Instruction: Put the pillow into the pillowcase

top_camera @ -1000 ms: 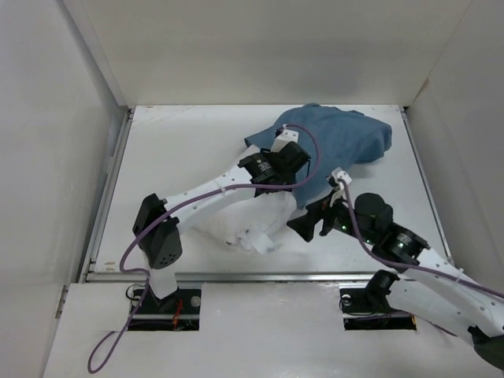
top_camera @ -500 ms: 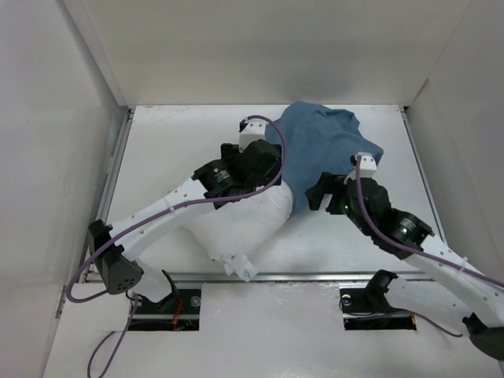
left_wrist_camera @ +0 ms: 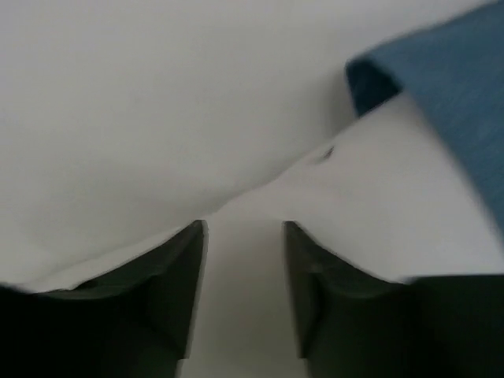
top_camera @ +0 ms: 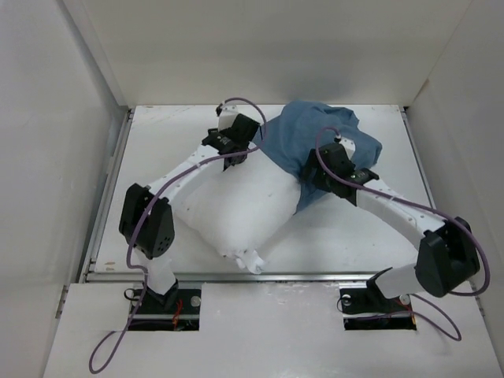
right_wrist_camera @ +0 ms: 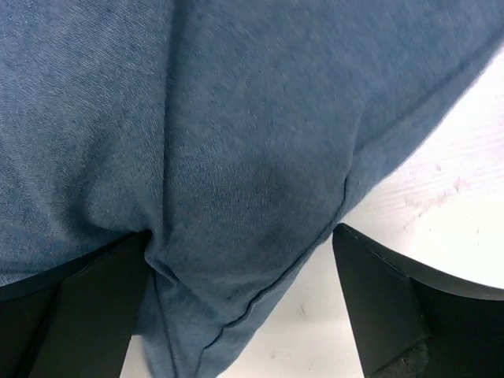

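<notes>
White bench (top_camera: 169, 130) | arms have moved up to pillowcase (top_camera: 319, 130) mouth | left jaws' grip unclear, right jaws released | pillow (top_camera: 236, 206) mostly outside

The white pillow (top_camera: 236, 209) lies across the table (top_camera: 157, 142), its far right end covered by the blue pillowcase (top_camera: 327, 134). Of the 2 arms, the left gripper (top_camera: 235, 150) sits at the pillow's far edge and the right gripper (top_camera: 317, 179) presses on the pillowcase's near edge.

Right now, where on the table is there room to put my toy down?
Bare table left of the left arm, and near the front edge right of the pillow. Crowded in the middle: pillow, pillowcase, right arm.
</notes>
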